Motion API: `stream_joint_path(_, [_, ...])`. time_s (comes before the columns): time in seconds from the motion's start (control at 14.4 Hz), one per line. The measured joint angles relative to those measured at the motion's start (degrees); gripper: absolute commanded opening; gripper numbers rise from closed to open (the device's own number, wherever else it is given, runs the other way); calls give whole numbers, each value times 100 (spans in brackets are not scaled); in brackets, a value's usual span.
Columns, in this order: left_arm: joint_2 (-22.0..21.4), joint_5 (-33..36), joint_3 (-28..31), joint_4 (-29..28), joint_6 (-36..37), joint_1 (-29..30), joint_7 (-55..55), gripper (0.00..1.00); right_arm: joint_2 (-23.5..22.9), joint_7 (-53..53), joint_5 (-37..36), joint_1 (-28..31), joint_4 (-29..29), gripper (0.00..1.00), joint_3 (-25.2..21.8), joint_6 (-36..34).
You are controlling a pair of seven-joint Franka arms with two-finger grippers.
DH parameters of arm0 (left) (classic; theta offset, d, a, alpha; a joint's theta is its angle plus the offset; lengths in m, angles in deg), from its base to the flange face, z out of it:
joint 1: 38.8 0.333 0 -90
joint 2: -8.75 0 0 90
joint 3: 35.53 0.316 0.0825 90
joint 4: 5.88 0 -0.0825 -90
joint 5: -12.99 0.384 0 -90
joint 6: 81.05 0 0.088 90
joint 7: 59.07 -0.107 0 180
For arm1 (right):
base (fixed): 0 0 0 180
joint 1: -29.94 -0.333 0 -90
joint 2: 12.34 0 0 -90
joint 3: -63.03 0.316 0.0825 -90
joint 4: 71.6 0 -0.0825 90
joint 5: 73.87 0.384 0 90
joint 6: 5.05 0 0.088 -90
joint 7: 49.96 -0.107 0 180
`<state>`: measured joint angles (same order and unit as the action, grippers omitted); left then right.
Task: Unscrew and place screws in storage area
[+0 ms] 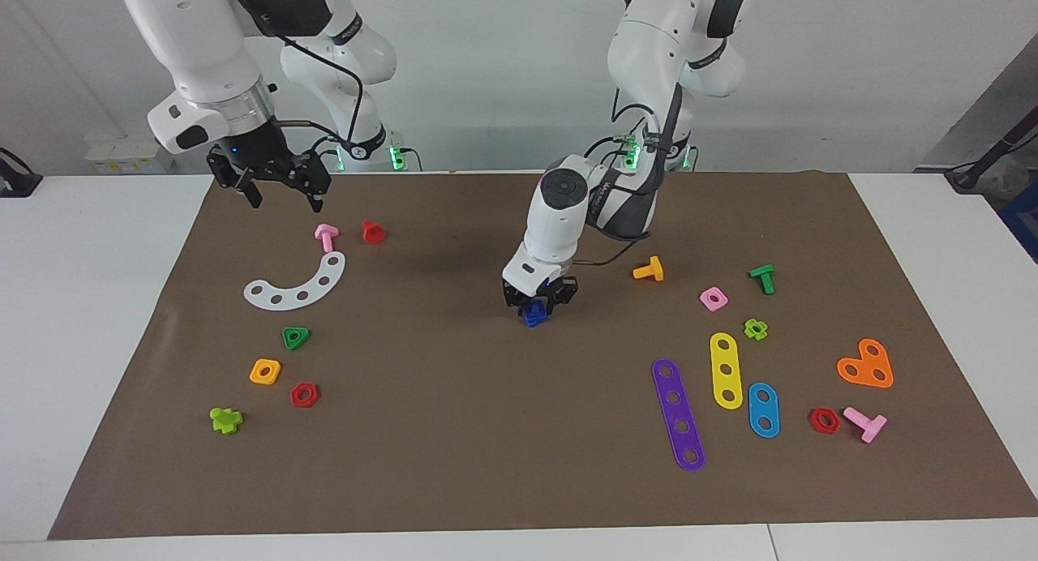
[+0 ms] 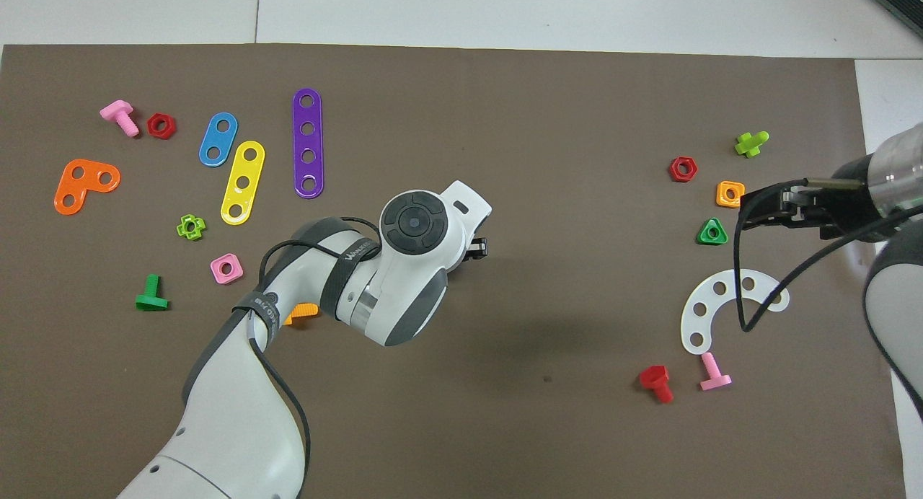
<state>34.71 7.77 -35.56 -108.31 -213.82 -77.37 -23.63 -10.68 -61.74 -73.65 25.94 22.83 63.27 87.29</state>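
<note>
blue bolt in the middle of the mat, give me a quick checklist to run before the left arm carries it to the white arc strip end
1. Left gripper at the blue bolt: ok, its fingers sit around the bolt's top in the facing view.
2. Grip firmly shut on the bolt: cannot tell; the arm's wrist hides it in the overhead view.
3. Bolt lifted off the brown mat: cannot tell.
4. Bare mat between the bolt and the white arc strip: ok, nothing lies there.
5. Right gripper out of the way: not ok, it hangs by the orange nut and green nut, close to the strip.
6. Free spot near the green nut: ok.
</note>
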Motion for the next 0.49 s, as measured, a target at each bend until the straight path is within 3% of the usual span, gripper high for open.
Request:
stream_joint_path(0.21, [-21, 4, 7, 5, 0, -1, -1, 25, 0, 0, 0, 0, 0, 100, 0, 0])
stream_joint_path(0.49, [-19, 91, 30, 166, 169, 0, -2, 22, 0, 1, 0, -12, 1, 100, 12, 0])
